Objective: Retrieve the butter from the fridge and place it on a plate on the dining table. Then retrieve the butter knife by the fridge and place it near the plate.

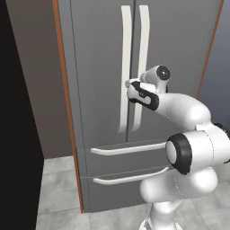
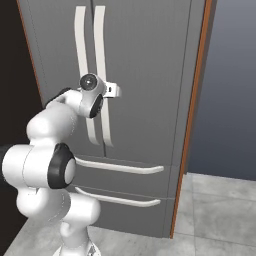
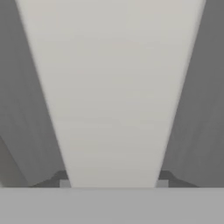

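Observation:
The fridge point(image 1: 99, 67) point(image 2: 150, 75) is tall and dark grey, and both its doors are shut. Two long curved white handles run down its middle. My gripper point(image 1: 131, 84) point(image 2: 116, 90) point(image 3: 113, 183) reaches forward at mid-height onto the right door's handle point(image 1: 143, 36) point(image 2: 100, 40) point(image 3: 112, 87). In the hand view the white handle runs between my fingertips point(image 3: 65, 183), which press against its two edges. The butter is hidden behind the shut doors. The plate, the dining table and the butter knife are out of view.
Two bottom drawers point(image 1: 126, 164) point(image 2: 125, 185) with white bar handles sit below the doors. A dark panel point(image 1: 18, 134) stands to the fridge's left, and a blue-grey wall point(image 2: 230, 90) to its right. Grey tiled floor point(image 1: 58, 188) lies in front.

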Controlling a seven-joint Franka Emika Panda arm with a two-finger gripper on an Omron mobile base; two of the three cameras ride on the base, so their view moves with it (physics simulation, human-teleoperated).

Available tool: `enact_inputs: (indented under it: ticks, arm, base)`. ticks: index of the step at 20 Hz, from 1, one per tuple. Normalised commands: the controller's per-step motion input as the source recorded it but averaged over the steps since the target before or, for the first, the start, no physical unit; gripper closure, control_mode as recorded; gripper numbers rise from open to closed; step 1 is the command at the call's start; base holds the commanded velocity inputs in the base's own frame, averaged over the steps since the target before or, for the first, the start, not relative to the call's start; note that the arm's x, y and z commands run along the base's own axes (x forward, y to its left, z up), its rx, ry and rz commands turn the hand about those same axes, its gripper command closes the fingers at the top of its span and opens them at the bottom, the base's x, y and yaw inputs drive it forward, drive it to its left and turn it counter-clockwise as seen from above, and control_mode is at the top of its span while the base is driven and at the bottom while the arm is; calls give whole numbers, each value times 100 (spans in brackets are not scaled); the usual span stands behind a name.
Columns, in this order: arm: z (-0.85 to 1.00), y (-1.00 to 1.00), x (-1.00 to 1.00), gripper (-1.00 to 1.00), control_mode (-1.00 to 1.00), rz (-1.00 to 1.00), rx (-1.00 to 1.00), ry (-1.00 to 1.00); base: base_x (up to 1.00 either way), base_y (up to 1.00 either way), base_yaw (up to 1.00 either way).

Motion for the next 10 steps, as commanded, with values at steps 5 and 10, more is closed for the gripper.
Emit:
enact_inputs:
  ticks: [5, 10]
  arm:
    - [0, -8, -19, 100, -100, 0, 0, 0]
    - [0, -41, -81, 100, -100, 1, 0, 4]
  base:
    - [0, 0, 0]
    - [0, 0, 0]
